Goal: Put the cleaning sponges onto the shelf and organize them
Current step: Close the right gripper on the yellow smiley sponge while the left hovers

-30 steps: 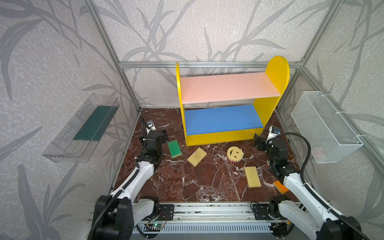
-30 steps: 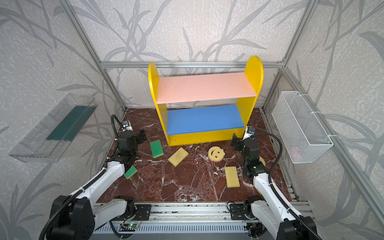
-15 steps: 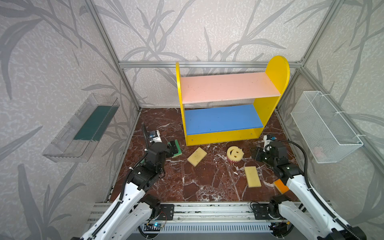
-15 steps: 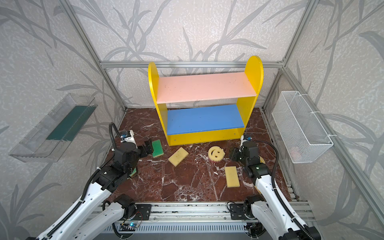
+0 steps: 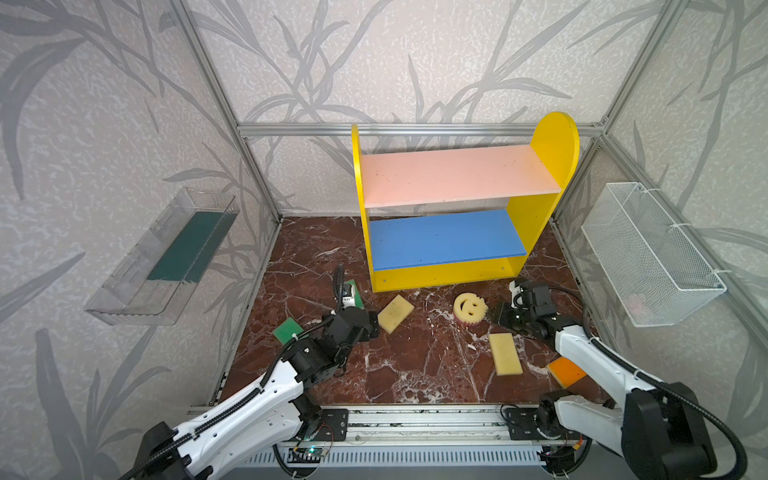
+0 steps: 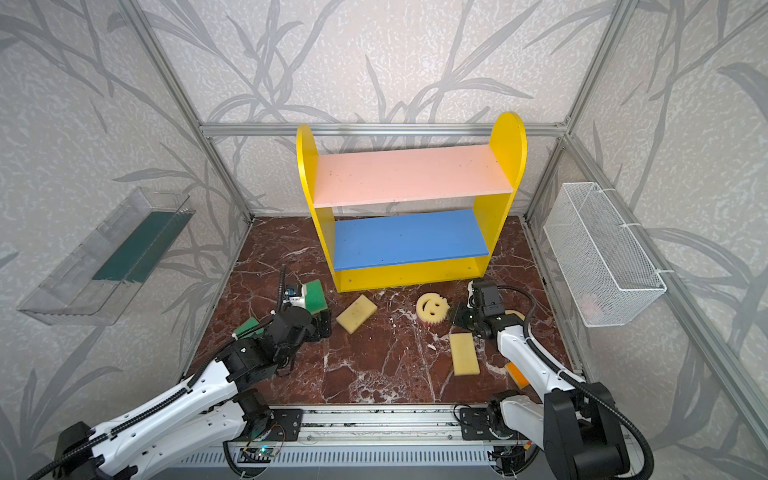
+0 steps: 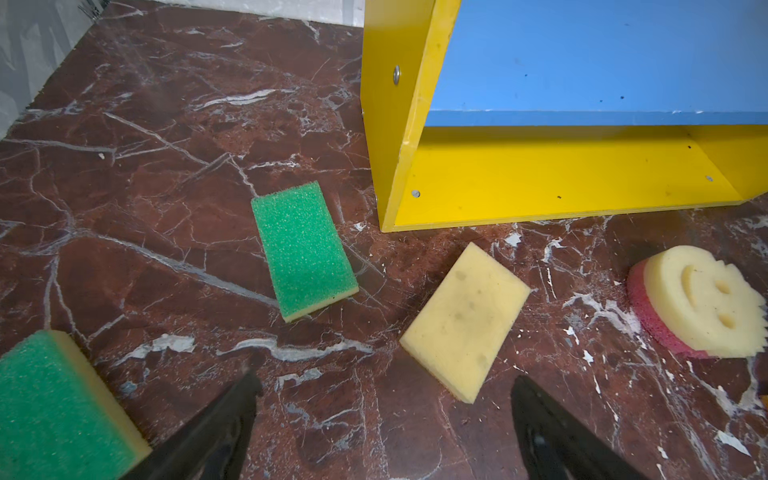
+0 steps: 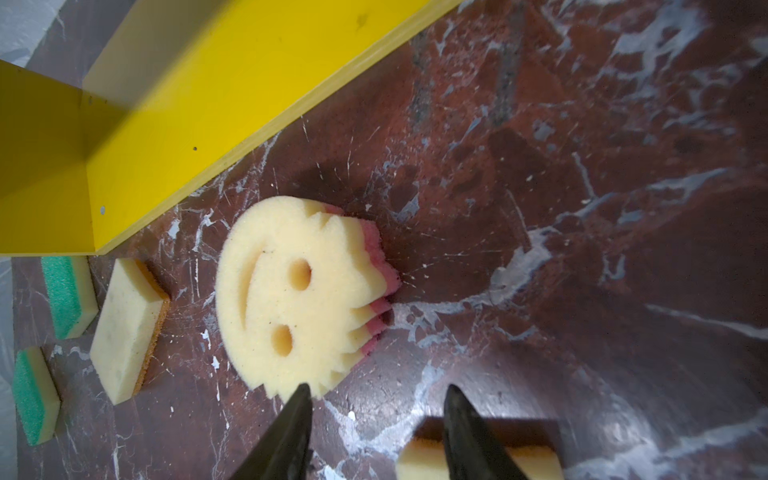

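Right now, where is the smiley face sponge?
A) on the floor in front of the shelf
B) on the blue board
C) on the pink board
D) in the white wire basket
A: the smiley sponge lies flat on the marble floor, just in front of the shelf.
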Controlling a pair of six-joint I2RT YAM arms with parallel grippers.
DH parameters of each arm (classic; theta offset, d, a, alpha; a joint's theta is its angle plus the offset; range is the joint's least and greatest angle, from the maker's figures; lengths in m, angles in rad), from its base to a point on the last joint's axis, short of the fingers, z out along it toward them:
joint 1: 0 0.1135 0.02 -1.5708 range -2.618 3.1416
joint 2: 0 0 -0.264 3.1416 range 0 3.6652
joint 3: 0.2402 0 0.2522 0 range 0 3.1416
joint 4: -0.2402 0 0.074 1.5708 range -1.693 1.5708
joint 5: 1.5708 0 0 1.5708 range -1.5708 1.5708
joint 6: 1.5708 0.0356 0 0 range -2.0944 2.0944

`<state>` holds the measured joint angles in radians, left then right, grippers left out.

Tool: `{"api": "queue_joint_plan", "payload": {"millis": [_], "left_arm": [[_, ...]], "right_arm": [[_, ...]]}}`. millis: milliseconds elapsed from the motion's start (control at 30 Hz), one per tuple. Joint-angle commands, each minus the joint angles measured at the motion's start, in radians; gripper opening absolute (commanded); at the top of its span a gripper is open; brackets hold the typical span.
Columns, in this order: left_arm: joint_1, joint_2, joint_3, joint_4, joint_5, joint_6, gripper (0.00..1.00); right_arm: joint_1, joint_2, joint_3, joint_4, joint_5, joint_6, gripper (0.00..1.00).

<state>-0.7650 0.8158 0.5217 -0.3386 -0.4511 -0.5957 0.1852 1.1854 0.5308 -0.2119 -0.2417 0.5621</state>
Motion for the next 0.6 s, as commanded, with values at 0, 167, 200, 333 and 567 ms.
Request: {"api": "queue_joint_plan", "payload": {"millis": [0, 167, 200, 333, 567], "left_arm": [[-0.003, 0.004, -0.021, 0.11, -0.013, -0.031, 0.95], [-0.003, -0.032, -0.027, 0.161, 0.014, -0.003, 0.95], [-0.003, -0.037, -0.029, 0.167, 0.018, -0.001, 0.95], [-0.003, -0.046, -0.039, 0.187, 0.035, -0.007, 0.95], [-0.003, -0.081, -0.069, 0.192, 0.034, -0.022, 0.94]], "right_arm": [[0.019, 0.091, 0.021, 0.073, -0.035, 0.025, 0.51], [0.03, 0.183, 0.062, 0.106, -0.055, 0.034, 0.49], [0.03, 0.192, 0.066, 0.107, -0.051, 0.038, 0.49], [0.03, 0.213, 0.061, 0.156, -0.066, 0.066, 0.47], [0.03, 0.169, 0.032, 0.2, -0.073, 0.116, 0.46]]}}
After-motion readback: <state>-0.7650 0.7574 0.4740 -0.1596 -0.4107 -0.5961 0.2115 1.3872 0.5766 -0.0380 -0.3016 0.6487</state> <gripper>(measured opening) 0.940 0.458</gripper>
